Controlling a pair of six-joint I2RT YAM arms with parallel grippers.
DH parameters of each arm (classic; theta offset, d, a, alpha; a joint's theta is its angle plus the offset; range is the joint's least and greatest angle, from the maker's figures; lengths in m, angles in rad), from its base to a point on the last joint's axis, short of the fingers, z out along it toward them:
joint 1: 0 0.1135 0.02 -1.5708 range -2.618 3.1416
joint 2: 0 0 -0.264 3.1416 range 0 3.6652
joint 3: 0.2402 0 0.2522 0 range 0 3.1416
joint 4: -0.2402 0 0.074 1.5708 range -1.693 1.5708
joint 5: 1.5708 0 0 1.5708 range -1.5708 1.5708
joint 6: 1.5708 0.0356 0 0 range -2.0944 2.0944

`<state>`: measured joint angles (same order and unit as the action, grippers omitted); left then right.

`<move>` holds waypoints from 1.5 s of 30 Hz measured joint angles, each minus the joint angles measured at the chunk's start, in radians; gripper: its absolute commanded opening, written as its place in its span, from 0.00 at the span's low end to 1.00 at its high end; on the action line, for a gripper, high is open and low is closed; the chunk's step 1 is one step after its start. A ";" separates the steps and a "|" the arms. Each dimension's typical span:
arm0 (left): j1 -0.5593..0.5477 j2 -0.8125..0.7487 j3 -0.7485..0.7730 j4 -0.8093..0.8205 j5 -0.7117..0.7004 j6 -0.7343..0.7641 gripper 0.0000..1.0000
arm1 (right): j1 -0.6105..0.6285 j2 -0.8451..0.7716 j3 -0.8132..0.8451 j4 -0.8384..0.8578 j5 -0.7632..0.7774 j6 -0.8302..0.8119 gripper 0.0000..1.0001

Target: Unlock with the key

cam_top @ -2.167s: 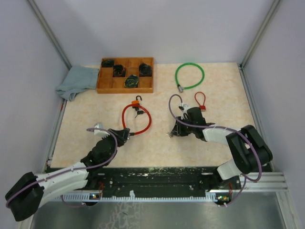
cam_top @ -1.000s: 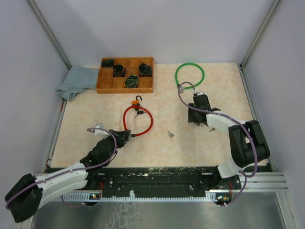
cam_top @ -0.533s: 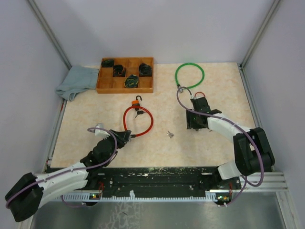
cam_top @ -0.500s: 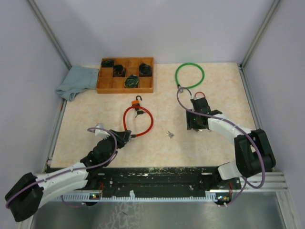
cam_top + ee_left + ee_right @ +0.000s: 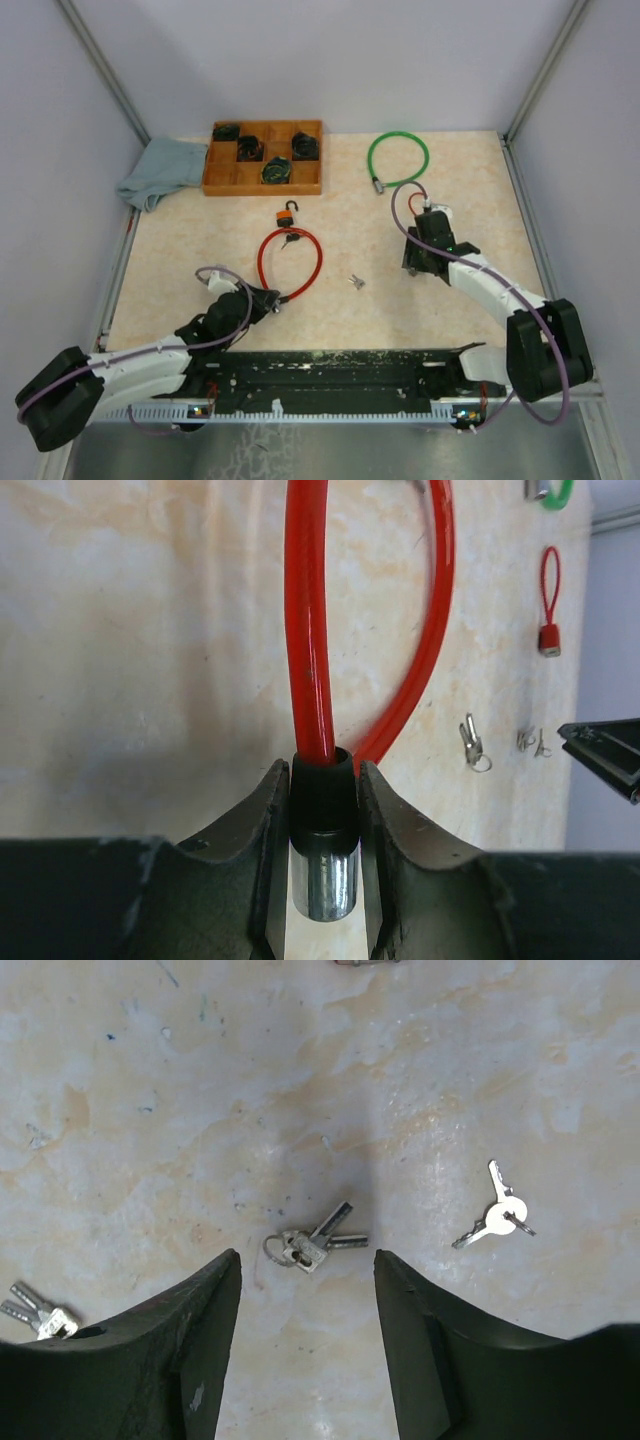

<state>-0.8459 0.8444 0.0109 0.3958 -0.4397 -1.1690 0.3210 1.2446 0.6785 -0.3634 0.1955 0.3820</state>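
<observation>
My left gripper (image 5: pixel 322 776) is shut on the black collar (image 5: pixel 324 802) of the red cable lock (image 5: pixel 290 262), and the cable's metal pin (image 5: pixel 328 885) sticks out between the jaws toward the camera. The lock's orange and black head (image 5: pixel 288 213) lies at the loop's far end. Over the table at the right, my right gripper (image 5: pixel 306 1260) hangs open with nothing between its fingers. A key bunch (image 5: pixel 310 1245) lies just beyond the fingertips. A second key pair (image 5: pixel 497 1215) lies to the right and a third (image 5: pixel 35 1310) at the lower left. One key set (image 5: pixel 355 282) shows on the table in the top view.
A green cable lock (image 5: pixel 397 158) lies at the back right. A small red cable lock (image 5: pixel 549 630) lies just behind the right gripper. At the back left stands a wooden compartment tray (image 5: pixel 225 178) holding dark items, with a grey-blue cloth (image 5: pixel 160 170) beside it.
The right gripper has moved to the right, closer to the small red lock, and its jaws have opened wider. The left gripper has drawn the cable end slightly nearer.
</observation>
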 measured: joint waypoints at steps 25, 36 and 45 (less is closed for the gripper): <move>-0.001 0.093 0.125 -0.201 0.066 -0.042 0.63 | -0.011 0.196 0.004 0.111 0.084 0.087 0.25; -0.001 -0.071 0.191 -0.484 -0.016 0.070 0.81 | -0.011 0.198 0.005 0.118 0.056 0.053 0.01; 0.000 -0.097 0.292 -0.449 0.007 0.291 0.89 | 0.068 0.175 0.008 0.132 0.008 -0.024 0.00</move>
<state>-0.8459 0.7479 0.3027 -0.0528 -0.4324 -0.8776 0.3893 1.4200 0.6861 -0.2310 0.2031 0.3580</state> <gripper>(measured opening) 0.882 0.019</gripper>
